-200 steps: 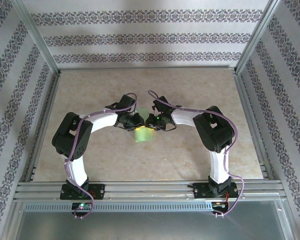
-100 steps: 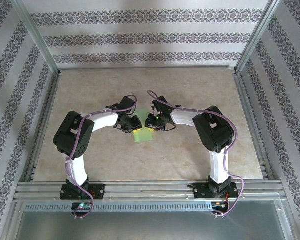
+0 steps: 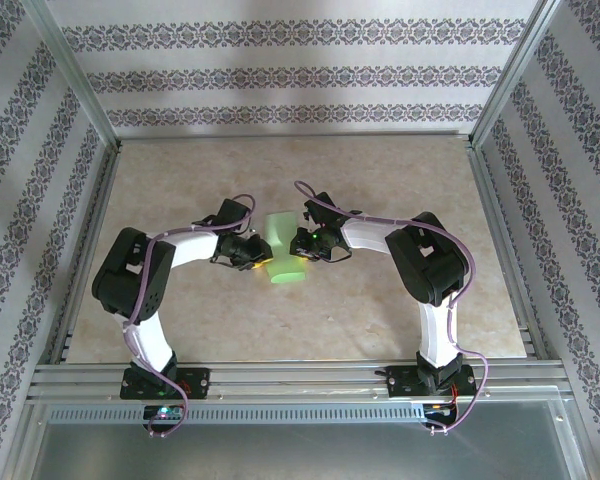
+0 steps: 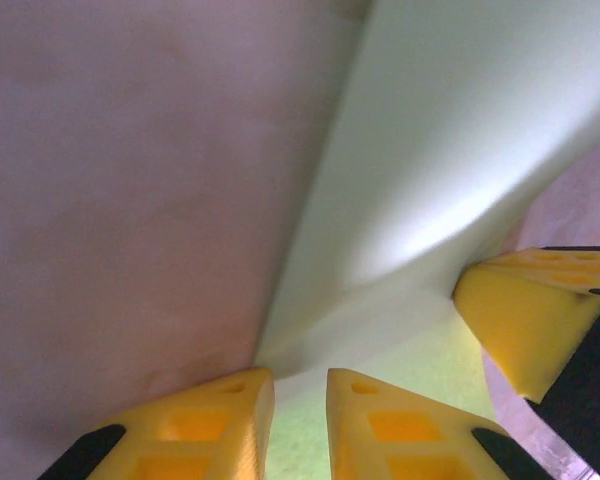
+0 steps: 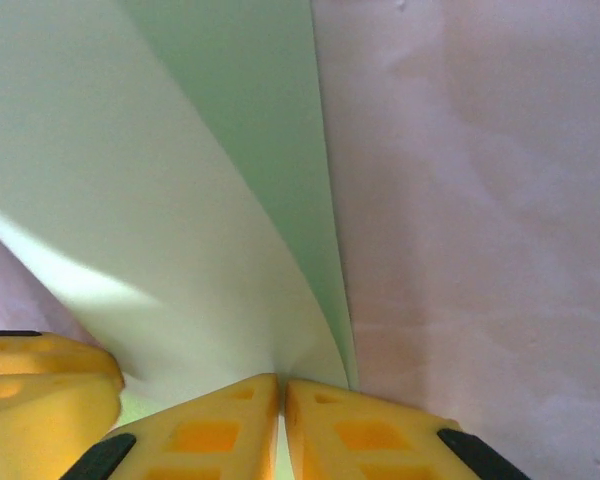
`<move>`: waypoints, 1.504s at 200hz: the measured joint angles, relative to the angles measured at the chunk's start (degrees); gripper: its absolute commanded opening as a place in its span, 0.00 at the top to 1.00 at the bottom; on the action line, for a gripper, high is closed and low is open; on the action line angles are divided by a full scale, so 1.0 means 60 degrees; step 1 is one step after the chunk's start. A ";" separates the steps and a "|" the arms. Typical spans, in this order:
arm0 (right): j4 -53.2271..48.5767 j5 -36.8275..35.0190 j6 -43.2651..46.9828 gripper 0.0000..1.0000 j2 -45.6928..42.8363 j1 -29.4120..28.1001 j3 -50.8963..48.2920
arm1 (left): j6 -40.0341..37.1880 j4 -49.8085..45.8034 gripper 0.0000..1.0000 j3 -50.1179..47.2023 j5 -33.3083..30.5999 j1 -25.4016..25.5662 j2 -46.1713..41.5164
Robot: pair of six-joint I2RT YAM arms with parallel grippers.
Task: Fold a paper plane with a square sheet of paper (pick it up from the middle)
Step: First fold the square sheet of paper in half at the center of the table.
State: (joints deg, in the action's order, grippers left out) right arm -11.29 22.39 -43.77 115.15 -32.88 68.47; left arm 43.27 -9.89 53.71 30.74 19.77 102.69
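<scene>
Smack in the middle of the overhead view, a touch left of centre, sits the sheet of paper (image 3: 282, 250). It's plain pale green and not lying flat: it reads as a narrow strip running up and down the frame, with its lower end puffed into a rounded curl. The left gripper (image 3: 260, 264) is at the strip's lower left side and the right gripper (image 3: 298, 243) is on its right side a bit higher, so they face each other with the paper between them. On the right wrist camera the yellow fingers are pressed together at the bottom of the frame, pinching the paper. One lighter layer arches away to the upper left, and a darker layer lies flat with a straight edge running up the frame. On the left wrist camera the fingers stand a thin slit apart with green showing in the slit. The sheet comes right down to the tips, but honestly I can't tell if they're gripping it. For room, the beige table (image 3: 400, 180) stretches open toward the top, left and right of the frame. Metal rails (image 3: 495, 230) run along its edges with patterned walls (image 3: 300, 70) beyond, and both elbows bow outward but stop short of the rails.
</scene>
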 measured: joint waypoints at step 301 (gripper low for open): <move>0.0175 -0.0007 -0.0153 0.81 -0.0007 0.0004 -0.0124 | 0.0470 0.0171 0.80 -0.0084 0.0302 0.1253 -0.0277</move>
State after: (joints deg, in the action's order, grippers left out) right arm -10.24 22.35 -44.69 115.11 -32.86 67.72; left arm 46.09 -8.86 53.21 32.56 27.29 101.03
